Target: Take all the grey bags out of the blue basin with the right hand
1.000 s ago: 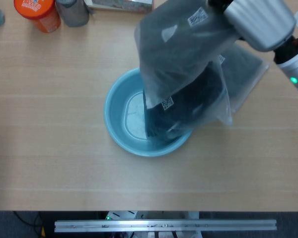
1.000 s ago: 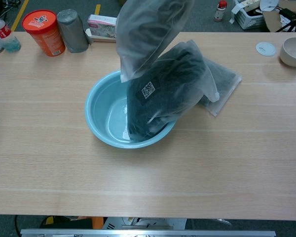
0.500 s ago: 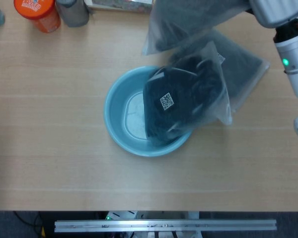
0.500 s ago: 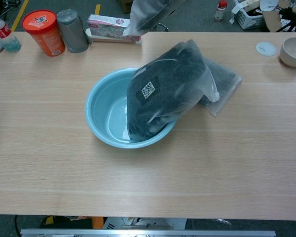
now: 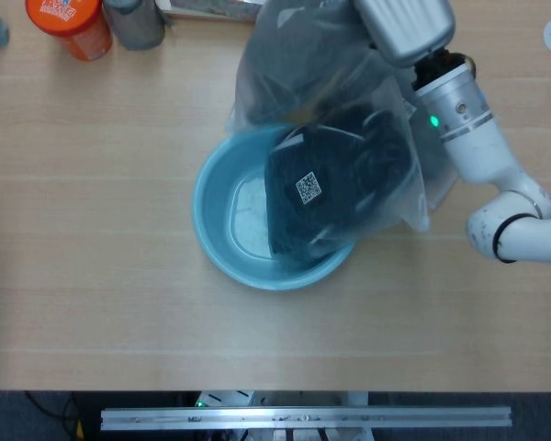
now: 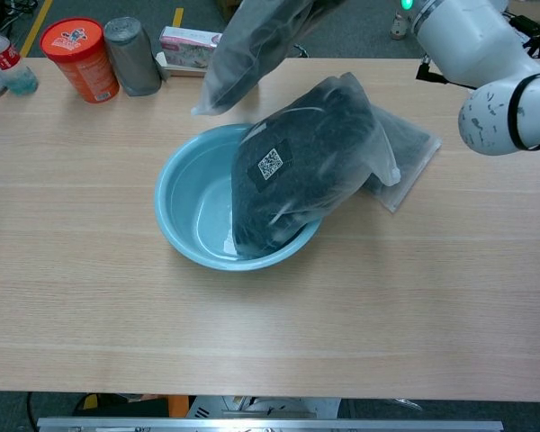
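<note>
A grey bag [image 5: 298, 64] hung in the air over the far rim of the blue basin [image 5: 222, 216], carried by the right arm [image 6: 472, 54], whose hand was hidden, so I could not tell how its fingers sat on it. A second, darker bag [image 6: 306, 162] leaned half in the basin and half over its right rim, resting on a third flat bag [image 6: 405, 148] on the counter [image 6: 99, 297]. An orange tub [image 6: 79, 58], a grey can [image 6: 131, 54] and a bottle [image 6: 7, 63] stood along the counter's far left edge, a bowl [image 6: 533, 93] at the far right
</note>
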